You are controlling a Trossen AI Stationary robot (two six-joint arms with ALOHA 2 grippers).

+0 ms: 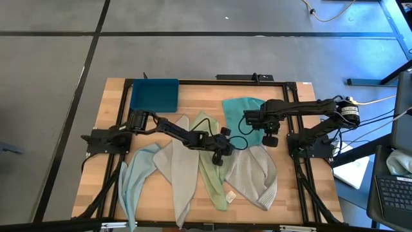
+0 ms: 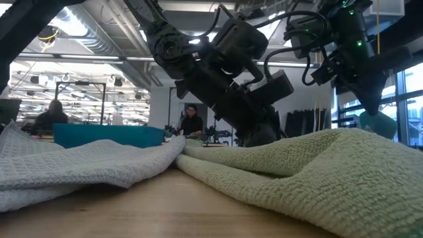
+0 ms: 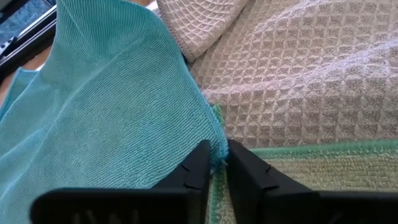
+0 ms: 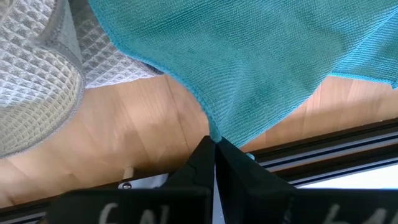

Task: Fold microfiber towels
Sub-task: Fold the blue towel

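Note:
The teal towel (image 1: 243,115) lies at the table's far right of centre, and both grippers hold it. My left gripper (image 3: 217,149) is shut on its near-left edge, where it overlaps a grey waffle towel (image 3: 311,81) and the pale green towel (image 1: 211,164). My right gripper (image 4: 214,142) is shut on its right corner, above the wood. A second grey towel (image 1: 180,169) and the pale blue towel (image 1: 136,177) lie spread toward the near edge. In the low view the green towel (image 2: 297,172) fills the right of the foreground. My left gripper pinches the teal towel's hemmed edge (image 3: 213,127) between its two fingers. It comes slanting down from the table's left. The cloth there rests on the grey and green towels; one layer or several, I cannot tell. My right gripper pinches the teal towel's corner tip (image 4: 214,129) between its shut fingers, from above, pointing steeply down. The corner is raised off the wood, and the cloth spreads away from it toward the table's middle.
A dark blue tray (image 1: 154,94) sits at the far left corner. Black frame rails (image 1: 212,81) run around the tabletop, one close under my right gripper (image 4: 323,155). People (image 2: 192,122) sit in the room beyond the far edge.

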